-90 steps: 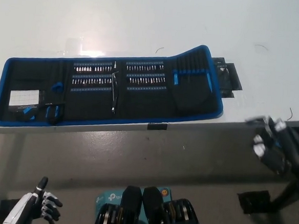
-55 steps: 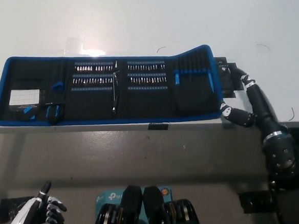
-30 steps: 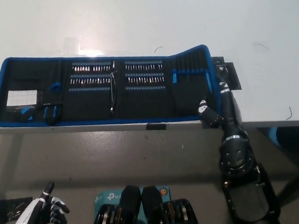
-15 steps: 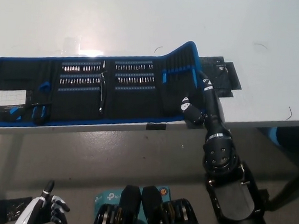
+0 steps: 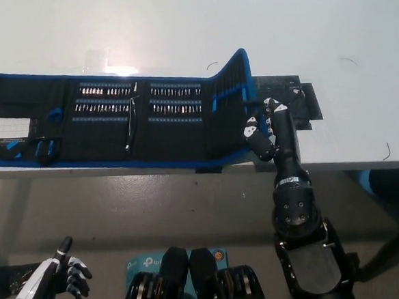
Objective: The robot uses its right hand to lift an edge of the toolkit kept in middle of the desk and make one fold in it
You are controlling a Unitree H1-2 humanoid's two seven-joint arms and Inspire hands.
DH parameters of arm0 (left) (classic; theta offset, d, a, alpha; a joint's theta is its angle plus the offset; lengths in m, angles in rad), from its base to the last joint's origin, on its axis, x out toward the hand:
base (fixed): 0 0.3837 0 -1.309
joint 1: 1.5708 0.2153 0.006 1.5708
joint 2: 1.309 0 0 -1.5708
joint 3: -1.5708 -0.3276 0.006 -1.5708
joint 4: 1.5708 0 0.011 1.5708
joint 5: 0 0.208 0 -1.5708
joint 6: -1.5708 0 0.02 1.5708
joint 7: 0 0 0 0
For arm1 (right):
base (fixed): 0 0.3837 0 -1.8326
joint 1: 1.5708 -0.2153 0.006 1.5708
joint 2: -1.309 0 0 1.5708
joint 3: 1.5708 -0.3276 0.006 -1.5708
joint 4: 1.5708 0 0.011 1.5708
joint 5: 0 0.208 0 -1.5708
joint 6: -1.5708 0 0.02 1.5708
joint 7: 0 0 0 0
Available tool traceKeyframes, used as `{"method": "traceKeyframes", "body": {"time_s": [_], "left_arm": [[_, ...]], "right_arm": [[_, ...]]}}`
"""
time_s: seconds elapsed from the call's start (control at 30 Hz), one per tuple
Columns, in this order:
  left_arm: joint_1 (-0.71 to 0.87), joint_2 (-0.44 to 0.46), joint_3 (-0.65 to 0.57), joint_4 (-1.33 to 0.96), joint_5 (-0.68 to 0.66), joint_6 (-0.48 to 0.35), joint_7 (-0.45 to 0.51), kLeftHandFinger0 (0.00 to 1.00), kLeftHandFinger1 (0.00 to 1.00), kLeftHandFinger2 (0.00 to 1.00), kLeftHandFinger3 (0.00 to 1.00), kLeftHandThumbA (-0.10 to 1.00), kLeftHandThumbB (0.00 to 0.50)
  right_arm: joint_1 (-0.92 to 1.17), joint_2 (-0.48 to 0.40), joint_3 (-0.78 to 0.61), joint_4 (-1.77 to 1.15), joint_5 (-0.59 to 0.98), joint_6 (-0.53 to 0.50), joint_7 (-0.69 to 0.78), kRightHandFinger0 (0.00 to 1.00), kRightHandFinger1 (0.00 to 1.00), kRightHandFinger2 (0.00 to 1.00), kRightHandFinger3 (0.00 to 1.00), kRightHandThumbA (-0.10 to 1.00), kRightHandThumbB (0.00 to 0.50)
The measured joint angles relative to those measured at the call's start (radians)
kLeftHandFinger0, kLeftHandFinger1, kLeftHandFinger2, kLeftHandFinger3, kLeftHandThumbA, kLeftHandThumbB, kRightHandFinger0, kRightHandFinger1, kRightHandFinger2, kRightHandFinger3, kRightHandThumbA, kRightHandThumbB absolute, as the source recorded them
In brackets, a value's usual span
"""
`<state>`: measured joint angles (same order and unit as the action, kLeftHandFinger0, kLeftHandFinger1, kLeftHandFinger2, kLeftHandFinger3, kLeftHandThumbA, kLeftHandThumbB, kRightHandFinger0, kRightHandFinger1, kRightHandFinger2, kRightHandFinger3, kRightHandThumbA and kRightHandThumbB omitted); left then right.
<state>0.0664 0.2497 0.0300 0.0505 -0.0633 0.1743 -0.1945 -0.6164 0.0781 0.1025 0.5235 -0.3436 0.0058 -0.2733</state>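
Right hand [image 5: 264,130] has gripped the toolkit's [image 5: 106,119] right flap at the desk's [image 5: 194,26] near edge and raised it upright, fold begun; left hand [image 5: 63,280] idle, half-curled, low left

Lighting: bright, overhead | glare: a white patch is seen on the desk [image 5: 109,66] at 10 o'clock | focus: slightly soft throughout | shadows: faint

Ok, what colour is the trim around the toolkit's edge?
Bright blue, bordering the black toolkit; clearest in the head view along the raised end by the right hand.
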Motion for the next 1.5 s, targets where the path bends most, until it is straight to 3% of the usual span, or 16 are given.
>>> {"method": "traceKeyframes", "body": {"time_s": [0.3, 0.43, 0.53, 0.63, 0.67, 0.8, 0.87, 1.0, 1.1, 1.13, 1.27, 1.3, 1.4, 1.43, 1.47, 1.5], "left_arm": [[-0.001, 0.011, -0.002, 0.000, -0.001, 0.001, -0.016, 0.35, 0.32, 0.26, 0.31, 1.00, 0.500], [-0.001, 0.015, -0.002, -0.001, -0.001, 0.005, -0.019, 0.35, 0.34, 0.30, 0.34, 1.00, 0.500], [-0.004, 0.018, -0.003, -0.001, -0.001, 0.006, -0.023, 0.38, 0.35, 0.31, 0.35, 1.00, 0.500], [-0.004, 0.019, -0.006, -0.001, 0.000, 0.006, -0.026, 0.38, 0.35, 0.29, 0.35, 1.00, 0.500], [-0.004, 0.019, -0.007, -0.001, 0.001, 0.006, -0.028, 0.38, 0.34, 0.28, 0.34, 1.00, 0.500], [-0.004, 0.019, -0.014, -0.002, 0.004, 0.009, -0.032, 0.37, 0.33, 0.27, 0.32, 1.00, 0.500], [-0.005, 0.019, -0.019, -0.002, 0.005, 0.010, -0.033, 0.38, 0.32, 0.28, 0.32, 1.00, 0.500], [-0.010, 0.018, -0.029, -0.002, 0.009, 0.010, -0.034, 0.38, 0.32, 0.28, 0.31, 1.00, 0.500], [-0.016, 0.018, -0.031, -0.002, 0.011, 0.012, -0.034, 0.40, 0.32, 0.27, 0.29, 1.00, 0.500], [-0.018, 0.017, -0.032, -0.002, 0.012, 0.012, -0.034, 0.39, 0.32, 0.27, 0.29, 1.00, 0.500], [-0.021, 0.017, -0.035, -0.002, 0.014, 0.014, -0.035, 0.38, 0.32, 0.27, 0.30, 1.00, 0.500], [-0.021, 0.017, -0.034, -0.002, 0.014, 0.014, -0.036, 0.38, 0.32, 0.27, 0.30, 1.00, 0.500], [-0.021, 0.017, -0.034, -0.002, 0.014, 0.015, -0.036, 0.37, 0.32, 0.28, 0.32, 1.00, 0.500], [-0.021, 0.017, -0.034, -0.002, 0.014, 0.016, -0.036, 0.37, 0.34, 0.29, 0.33, 1.00, 0.500], [-0.021, 0.017, -0.034, -0.002, 0.014, 0.016, -0.036, 0.38, 0.35, 0.32, 0.35, 1.00, 0.500], [-0.021, 0.017, -0.033, -0.002, 0.014, 0.016, -0.036, 0.38, 0.35, 0.31, 0.35, 1.00, 0.500]], "right_arm": [[-0.002, -0.035, 0.086, -0.003, -0.071, -0.039, -0.031, 0.00, 0.06, 0.34, 0.23, -0.10, 0.116], [-0.034, -0.086, 0.193, -0.022, -0.139, -0.029, -0.008, 0.00, 0.00, 0.17, 0.35, -0.10, 0.209], [-0.087, -0.120, 0.291, -0.036, -0.193, -0.011, 0.039, 0.00, 0.00, 0.16, 0.30, -0.10, 0.229], [-0.149, -0.131, 0.380, -0.036, -0.242, 0.010, 0.094, 0.00, 0.01, 0.17, 0.28, -0.10, 0.282], [-0.166, -0.132, 0.411, -0.035, -0.260, 0.019, 0.114, 0.00, 0.01, 0.20, 0.17, -0.10, 0.257], [-0.217, -0.113, 0.512, -0.011, -0.322, 0.036, 0.161, 0.00, 0.12, 0.45, 0.21, -0.10, 0.268], [-0.235, -0.096, 0.555, 0.018, -0.352, 0.040, 0.175, 0.00, 0.07, 0.41, 0.35, -0.10, 0.270], [-0.273, -0.059, 0.630, 0.103, -0.404, 0.044, 0.185, 0.00, 0.04, 0.35, 0.36, -0.09, 0.313], [-0.311, -0.030, 0.679, 0.164, -0.440, 0.047, 0.207, 0.00, 0.00, 0.27, 0.38, -0.04, 0.288], [-0.320, -0.025, 0.693, 0.179, -0.448, 0.048, 0.215, 0.00, 0.03, 0.29, 0.43, -0.02, 0.217], [-0.328, -0.018, 0.760, 0.220, -0.497, 0.053, 0.245, 0.00, 0.13, 0.41, 0.42, -0.10, 0.242], [-0.328, -0.018, 0.776, 0.221, -0.508, 0.054, 0.252, 0.11, 0.25, 0.55, 0.62, -0.10, 0.225], [-0.328, -0.024, 0.793, 0.209, -0.523, 0.067, 0.278, 0.00, 0.13, 0.40, 0.93, -0.10, 0.198], [-0.328, -0.026, 0.796, 0.207, -0.527, 0.070, 0.282, 0.05, 0.23, 0.50, 1.00, -0.10, 0.148], [-0.328, -0.028, 0.799, 0.205, -0.530, 0.072, 0.288, 0.47, 0.72, 0.90, 1.00, -0.10, 0.164], [-0.328, -0.030, 0.800, 0.204, -0.532, 0.074, 0.293, 0.81, 1.00, 1.00, 1.00, 0.03, 0.226]]}}
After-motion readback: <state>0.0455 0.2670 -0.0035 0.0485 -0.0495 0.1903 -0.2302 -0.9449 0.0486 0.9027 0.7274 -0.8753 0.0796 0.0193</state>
